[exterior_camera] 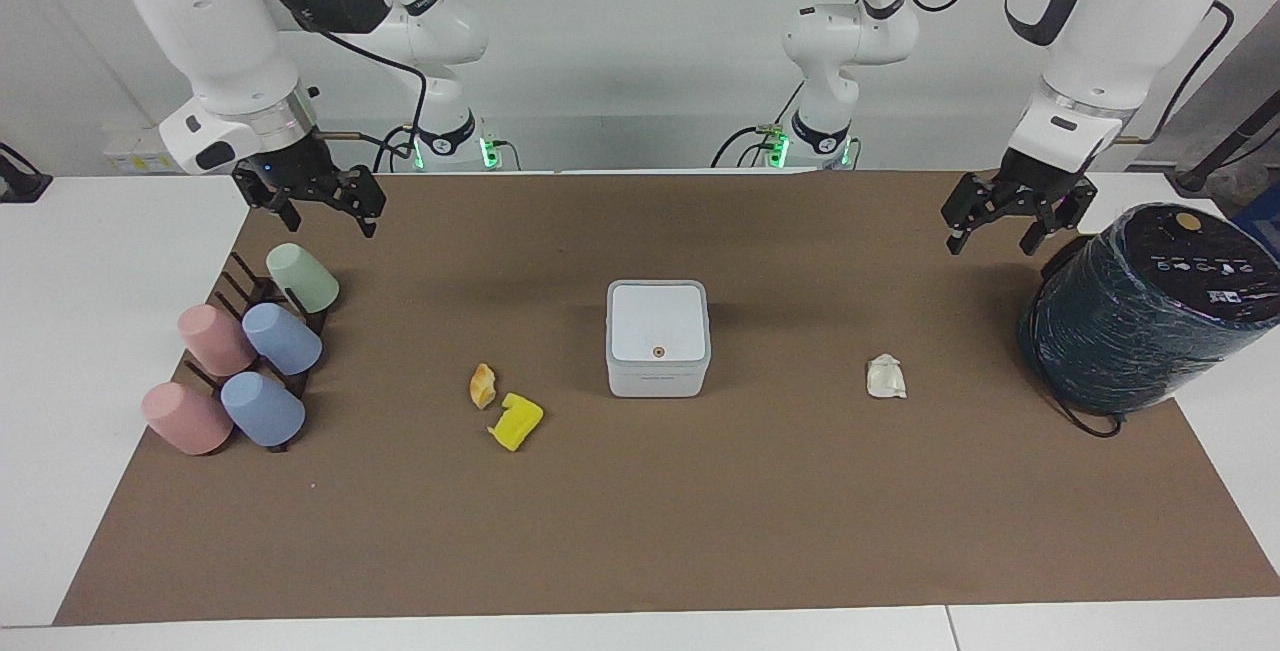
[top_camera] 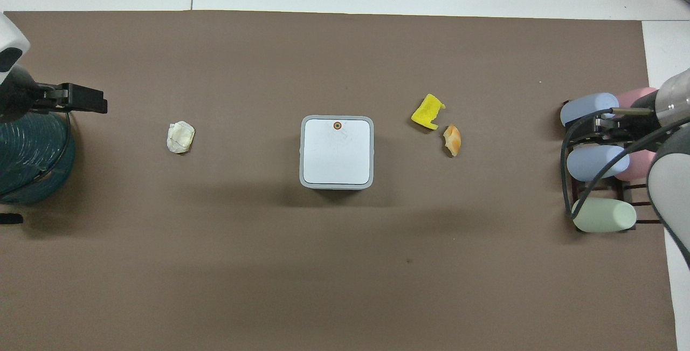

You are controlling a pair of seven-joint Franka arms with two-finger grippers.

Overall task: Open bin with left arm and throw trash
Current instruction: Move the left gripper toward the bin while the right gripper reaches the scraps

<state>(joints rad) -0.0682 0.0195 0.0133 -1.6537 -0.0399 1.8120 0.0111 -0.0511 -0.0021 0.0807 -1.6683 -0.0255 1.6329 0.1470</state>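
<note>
We find the bin (exterior_camera: 658, 339) in the middle of the mat (exterior_camera: 640, 531), its lid shut. Toward the right arm's end lie the bread chunk (exterior_camera: 483, 385) and the blocky piece (exterior_camera: 517, 421), just beside each other, the blocky piece farther from the robots. Past them stands the rack of cups (exterior_camera: 245, 356). Toward the left arm's end lies the paper wad (exterior_camera: 886, 377), then the wrapped cylinder (exterior_camera: 1150, 311) at the mat's edge.
</note>
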